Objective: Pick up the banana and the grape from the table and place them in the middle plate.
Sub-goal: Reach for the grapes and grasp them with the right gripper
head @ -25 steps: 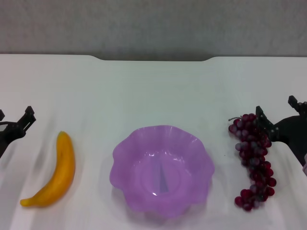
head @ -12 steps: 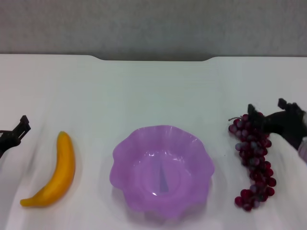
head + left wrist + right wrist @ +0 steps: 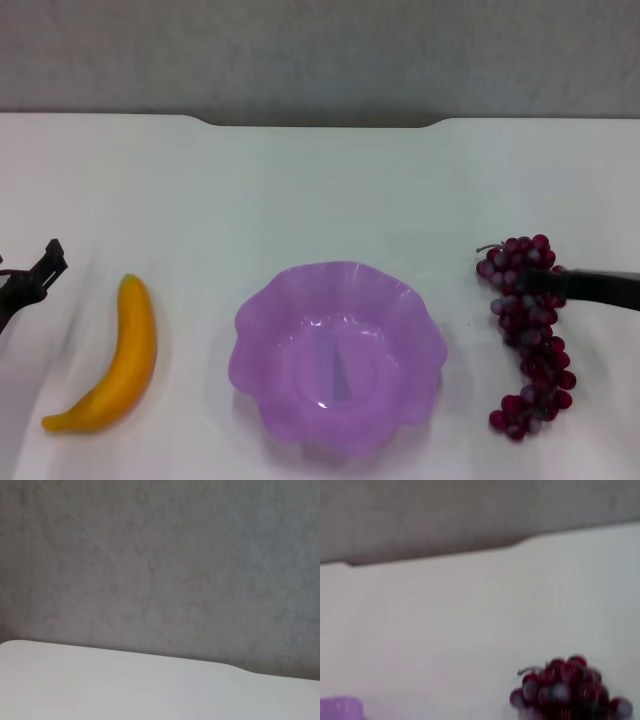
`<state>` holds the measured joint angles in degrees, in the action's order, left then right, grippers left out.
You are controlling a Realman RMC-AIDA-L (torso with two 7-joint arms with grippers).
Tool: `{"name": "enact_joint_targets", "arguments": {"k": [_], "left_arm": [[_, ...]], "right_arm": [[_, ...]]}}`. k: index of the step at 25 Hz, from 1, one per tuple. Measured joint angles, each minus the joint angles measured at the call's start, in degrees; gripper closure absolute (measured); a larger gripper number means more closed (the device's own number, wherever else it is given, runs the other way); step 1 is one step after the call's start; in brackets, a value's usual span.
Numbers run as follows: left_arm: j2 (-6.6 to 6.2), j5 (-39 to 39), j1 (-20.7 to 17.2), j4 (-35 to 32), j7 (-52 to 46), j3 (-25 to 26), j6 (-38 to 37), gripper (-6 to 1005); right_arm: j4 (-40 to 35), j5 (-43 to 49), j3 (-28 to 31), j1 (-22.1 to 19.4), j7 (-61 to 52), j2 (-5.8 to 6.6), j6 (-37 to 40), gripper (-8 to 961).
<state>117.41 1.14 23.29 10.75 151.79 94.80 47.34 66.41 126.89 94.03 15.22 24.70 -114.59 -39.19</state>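
Right gripper (image 3: 545, 281) reached in over the upper part of the grape (image 3: 528, 335); whether its jaws were spread or pinched I could not tell. Left gripper (image 3: 40, 268) sat at the table (image 3: 320, 180) edge, jaws spread, the banana (image 3: 118, 360) just beside it. The middle plate (image 3: 338, 352) lay between the two fruits, nothing in it.
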Motion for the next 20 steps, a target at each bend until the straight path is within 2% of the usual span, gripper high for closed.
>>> {"name": "enact_joint_targets", "arguments": {"k": [7, 13, 20], "left_arm": [[0.04, 0.0, 0.1, 0.1, 0.0, 0.1, -0.1, 108], [-0.04, 0.0, 0.1, 0.2, 0.0, 0.1, -0.6, 108], [0.02, 0.0, 0.4, 0.3, 0.0, -0.1, -0.7, 109]], "right_arm": [[-6.6, 0.2, 1.8, 4.2, 0.2, 0.02, -3.2, 86], [-16.7, 0.3, 1.6, 10.7, 2.2, 0.03, -1.9, 90], [-22.6, -0.1, -0.5, 14.1, 2.8, -0.18, 0.6, 94]]}}
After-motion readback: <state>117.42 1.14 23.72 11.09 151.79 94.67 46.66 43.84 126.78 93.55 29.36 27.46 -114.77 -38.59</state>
